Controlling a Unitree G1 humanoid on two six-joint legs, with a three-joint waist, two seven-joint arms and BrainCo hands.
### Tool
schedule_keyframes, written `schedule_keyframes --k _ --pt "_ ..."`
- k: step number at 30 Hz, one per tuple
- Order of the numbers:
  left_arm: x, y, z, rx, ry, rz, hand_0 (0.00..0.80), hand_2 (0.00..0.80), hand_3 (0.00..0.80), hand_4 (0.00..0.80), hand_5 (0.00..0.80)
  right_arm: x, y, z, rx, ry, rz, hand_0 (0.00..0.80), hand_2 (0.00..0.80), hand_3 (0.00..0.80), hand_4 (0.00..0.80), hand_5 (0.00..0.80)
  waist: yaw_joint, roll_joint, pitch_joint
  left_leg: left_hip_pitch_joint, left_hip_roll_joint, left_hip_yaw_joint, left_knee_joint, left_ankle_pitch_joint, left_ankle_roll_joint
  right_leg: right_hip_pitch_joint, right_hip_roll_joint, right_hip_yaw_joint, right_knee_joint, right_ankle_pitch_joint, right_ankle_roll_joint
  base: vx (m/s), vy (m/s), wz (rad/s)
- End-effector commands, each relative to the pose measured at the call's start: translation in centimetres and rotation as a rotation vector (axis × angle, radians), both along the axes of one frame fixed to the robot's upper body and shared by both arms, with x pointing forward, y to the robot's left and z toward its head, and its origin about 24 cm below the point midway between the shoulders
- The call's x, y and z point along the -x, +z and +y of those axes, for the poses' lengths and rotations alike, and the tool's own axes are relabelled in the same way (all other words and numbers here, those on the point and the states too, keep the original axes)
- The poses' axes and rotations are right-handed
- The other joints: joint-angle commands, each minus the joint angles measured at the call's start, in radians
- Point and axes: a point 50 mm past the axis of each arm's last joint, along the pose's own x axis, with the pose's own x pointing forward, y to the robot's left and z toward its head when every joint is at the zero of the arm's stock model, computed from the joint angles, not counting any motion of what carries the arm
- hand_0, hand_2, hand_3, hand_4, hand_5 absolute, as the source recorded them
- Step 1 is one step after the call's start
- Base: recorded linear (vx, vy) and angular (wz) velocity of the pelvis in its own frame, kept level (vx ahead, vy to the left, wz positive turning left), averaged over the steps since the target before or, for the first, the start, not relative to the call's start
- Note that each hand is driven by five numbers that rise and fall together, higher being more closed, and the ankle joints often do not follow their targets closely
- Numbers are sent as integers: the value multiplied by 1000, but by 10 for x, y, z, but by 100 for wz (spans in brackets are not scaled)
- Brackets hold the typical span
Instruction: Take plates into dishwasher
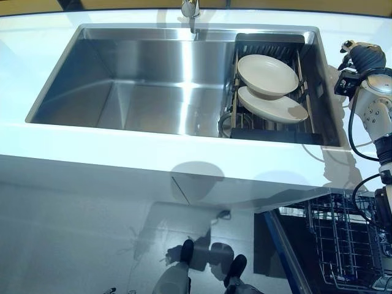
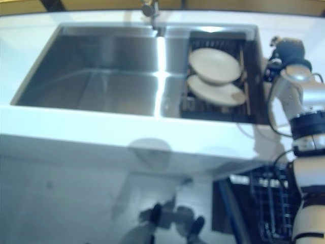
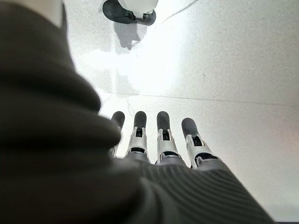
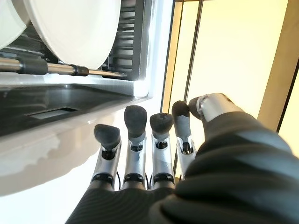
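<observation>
Where the white counter [image 1: 122, 147] runs across the view, a steel sink [image 1: 147, 79] is set into it — tap [image 1: 190, 9] at the far rim. Dishwasher rack [image 1: 349, 245]: wire, below the counter at the right. Drying rack [image 1: 269, 125]: dark, in the sink's right end. Two plates [image 1: 267, 75] lean in it, overlapping. Right hand [image 4: 140, 154]: above the counter just right of the sink, fingers bent, empty. Left hand [image 3: 159, 144]: over pale floor — fingers extended, holding nothing.
</observation>
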Motion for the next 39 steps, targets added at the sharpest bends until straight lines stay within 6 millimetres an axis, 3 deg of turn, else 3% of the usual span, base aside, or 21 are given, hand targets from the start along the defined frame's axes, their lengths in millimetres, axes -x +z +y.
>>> schedule_keyframes --k 1,3,4,5,10,16,23,27,39 --pt "25 -1 10 -60 -58 89 0 0 0 0 0 8 33 9 159 22 -79 800 800 800 800 800 23 -35 -61 -18 -24 39 -9 -73 8 39 5 -33 0 -102 37 0 0 0" --pt "26 -1 12 -63 -58 89 0 0 0 0 0 7 31 10 200 38 -65 791 791 791 791 791 23 -38 -66 -14 -24 41 -9 -75 7 44 4 -34 0 -104 37 0 0 0" --pt "26 0 12 -64 -61 88 0 0 0 0 0 6 31 11 241 38 -58 439 439 439 439 439 24 -39 -71 -12 -24 40 -9 -76 7 45 4 -35 0 -105 38 0 0 0" --pt "26 0 13 -65 -63 88 0 0 0 0 0 7 32 12 337 19 -47 0 0 0 0 0 24 -40 -77 -10 -25 40 -9 -77 8 48 3 -35 0 -106 38 0 0 0" --pt "22 1 13 -71 -78 90 0 0 0 0 0 9 40 16 654 -46 21 0 0 0 0 0 29 -51 -95 1 -26 36 -9 -78 10 59 2 -41 0 -107 43 0 0 0" --pt "21 4 20 -86 -110 102 0 0 0 0 0 12 66 21 1198 -175 136 0 0 0 0 0 50 -64 -110 14 -27 27 -9 -84 13 77 1 -53 0 -111 48 13 0 0" --pt "13 11 29 -100 -127 75 0 0 0 0 0 11 66 42 1569 -186 206 0 0 0 0 0 65 -80 -89 -8 -28 13 -9 -80 22 60 4 -59 0 -106 50 -15 -3 3" --pt "9 14 34 -110 -137 62 0 0 0 0 0 10 56 44 1629 -158 232 0 0 0 0 0 70 -90 -84 -13 -28 5 -9 -80 25 57 5 -61 0 -104 53 -9 -11 8" --pt "-6 20 38 -124 -134 13 0 0 0 0 0 2 34 40 1568 -64 282 0 0 0 0 0 70 -96 -53 -30 -27 2 -9 -77 33 37 9 -52 0 -90 55 -5 -1 1"
